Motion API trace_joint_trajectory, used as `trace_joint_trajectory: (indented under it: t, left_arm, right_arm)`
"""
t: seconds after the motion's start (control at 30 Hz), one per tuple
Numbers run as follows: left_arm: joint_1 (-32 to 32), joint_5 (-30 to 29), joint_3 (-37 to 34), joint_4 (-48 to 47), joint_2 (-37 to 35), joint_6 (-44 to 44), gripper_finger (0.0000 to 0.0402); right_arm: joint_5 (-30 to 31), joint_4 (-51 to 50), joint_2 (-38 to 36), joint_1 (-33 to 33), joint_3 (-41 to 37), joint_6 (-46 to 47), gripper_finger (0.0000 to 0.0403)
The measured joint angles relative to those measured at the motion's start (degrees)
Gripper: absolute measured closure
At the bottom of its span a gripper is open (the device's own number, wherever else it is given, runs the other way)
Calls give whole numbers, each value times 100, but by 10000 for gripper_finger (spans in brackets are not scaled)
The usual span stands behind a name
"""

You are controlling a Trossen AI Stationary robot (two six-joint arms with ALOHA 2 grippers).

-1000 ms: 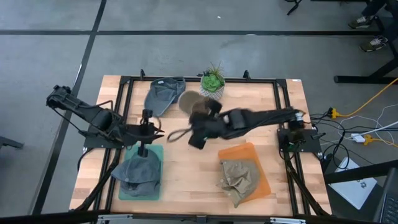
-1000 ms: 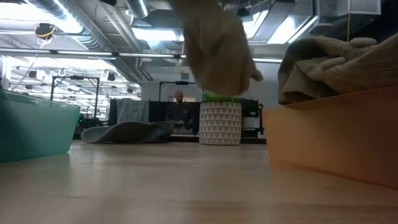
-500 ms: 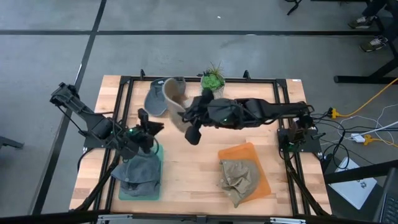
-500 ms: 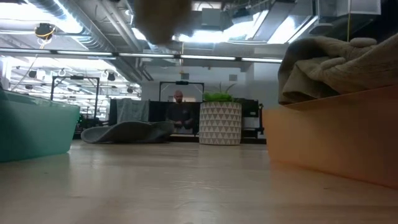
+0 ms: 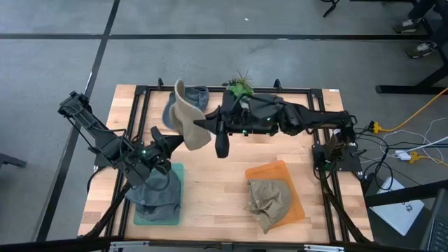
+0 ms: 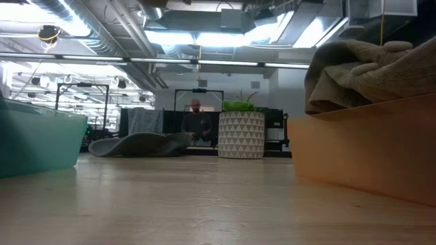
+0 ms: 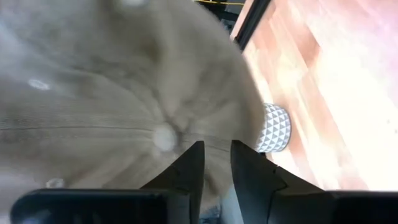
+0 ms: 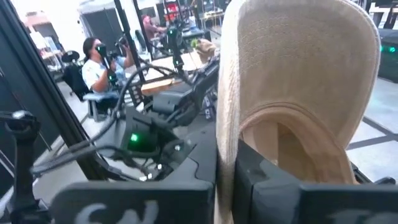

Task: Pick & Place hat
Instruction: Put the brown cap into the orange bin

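My right gripper [image 5: 204,125] is raised over the table's far middle, shut on a tan cap [image 5: 189,119]; the right wrist view shows the cap's inside [image 8: 292,93]. A grey hat [image 5: 155,190] lies in the teal tray [image 5: 176,171] at the near left. A khaki hat [image 5: 269,199] rests in the orange tray [image 5: 269,170]. Another grey hat [image 5: 183,105] lies flat on the table's far side. My left gripper [image 5: 166,140] hovers over the teal tray, open by a narrow gap, pointing roughly level at the tan cap's crown [image 7: 163,135]. Neither gripper shows in the low view. My right gripper pinches the tan cap's brim [image 8: 225,146] between its two fingers [image 8: 255,180], coming roughly level from the table's right. The cap is lifted clear of the table and stands on edge, its opening turned toward the wrist camera and its brim [image 8: 305,56] at the fingers.
A potted plant [image 5: 239,87] in a white patterned pot [image 6: 240,135] stands at the far edge, close to my right arm. A black frame [image 5: 143,91] borders the table. Bare wood [image 5: 210,189] lies between the two trays. People sit in the room beyond [image 8: 99,59].
My right gripper has carried the tan cap up from the table's middle toward the far left, turning it on edge; the cap has risen out of the low view. My left arm has shifted a little over the teal tray.
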Motion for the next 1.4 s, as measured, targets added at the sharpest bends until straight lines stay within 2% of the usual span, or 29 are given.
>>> trace_joint_trajectory:
  t: [0.23, 0.57, 0.7, 0.93, 1.17, 1.4]
  left_arm:
    - [0, -1, -2, 201, 2, 347, 277]
    - [7, -232, -1, 467, 0, 702, 163]
    - [7, -199, -2, 468, -2, 856, 133]
    - [7, -228, -2, 616, -2, 900, 134]
    - [9, -247, -2, 1783, -2, 1815, 157]
    - [195, -124, -2, 1957, -2, 2189, 179]
  right_arm:
    - [-4, 23, -67, -9, 1, 124, 385]
    - [-4, -241, -67, -9, 1, 279, 385]
    - [-4, -275, -67, -9, 0, 320, 385]
    - [-4, -236, -67, -9, 0, 325, 385]
    - [-3, -191, -67, -9, -48, 445, 382]
    - [-116, -34, -65, 6, -52, 434, 383]
